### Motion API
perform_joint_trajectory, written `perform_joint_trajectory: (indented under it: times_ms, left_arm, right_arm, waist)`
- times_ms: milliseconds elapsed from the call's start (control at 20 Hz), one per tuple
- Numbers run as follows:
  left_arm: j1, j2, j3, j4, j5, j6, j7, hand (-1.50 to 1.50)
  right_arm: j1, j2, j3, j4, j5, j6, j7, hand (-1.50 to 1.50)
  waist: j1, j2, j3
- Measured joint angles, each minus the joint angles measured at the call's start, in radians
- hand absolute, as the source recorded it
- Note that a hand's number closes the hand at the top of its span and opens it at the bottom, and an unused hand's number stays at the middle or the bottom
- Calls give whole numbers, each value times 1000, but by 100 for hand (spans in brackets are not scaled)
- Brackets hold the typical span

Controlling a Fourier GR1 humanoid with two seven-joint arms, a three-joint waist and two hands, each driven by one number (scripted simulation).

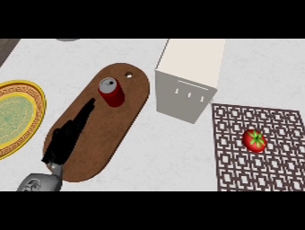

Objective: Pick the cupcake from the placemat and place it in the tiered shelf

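A small red round thing with a green star-shaped top (pixel 254 140), the only item on the placemat, sits on the brown lattice placemat (pixel 274 170) at the right. The white tiered shelf (pixel 188 72) stands at the centre back, just left of the placemat's far corner. My left hand (pixel 67 134) lies over the brown cutting board (pixel 125 121) at the left, far from the placemat. Its fingers are straight and point up-right, ending just short of a red can (pixel 112 92). The hand holds nothing. My right hand does not show.
A yellow patterned plate (pixel 9 119) lies at the left edge beside the cutting board. The red can stands upright near the board's far end. A grey object (pixel 67 39) peeks in at the top edge. Dark floor shows past the counter's top-left corner.
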Motion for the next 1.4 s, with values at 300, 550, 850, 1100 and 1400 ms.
perform_joint_trajectory:
  times_ms: [300, 550, 850, 1100, 1400]
  left_arm:
    - [2, -6, -1, -1, -4, 3, 0, 0]
    - [-4, -8, 3, 6, -9, 5, 0, 0]
    - [-6, -10, -1, 4, -13, 3, 7, 0]
    - [-2, -11, 3, 4, -12, 5, 12, 0]
    - [1, -8, 7, -3, -11, 2, 6, 0]
  right_arm:
    - [-86, 96, 43, 117, 69, -51, -26, 150]
    - [-113, 170, 72, 200, 116, -90, -46, 150]
    - [-127, 247, 3, 318, 40, 75, -16, -150]
    - [-152, 266, -111, 415, -75, 227, 92, -150]
    - [-181, 264, -275, 467, -239, 274, 192, -150]
  waist:
    - [-1, 0, 0]
    - [-6, 1, 0]
    - [-7, -1, -1]
    - [-13, -6, 2]
    - [-10, 0, 1]
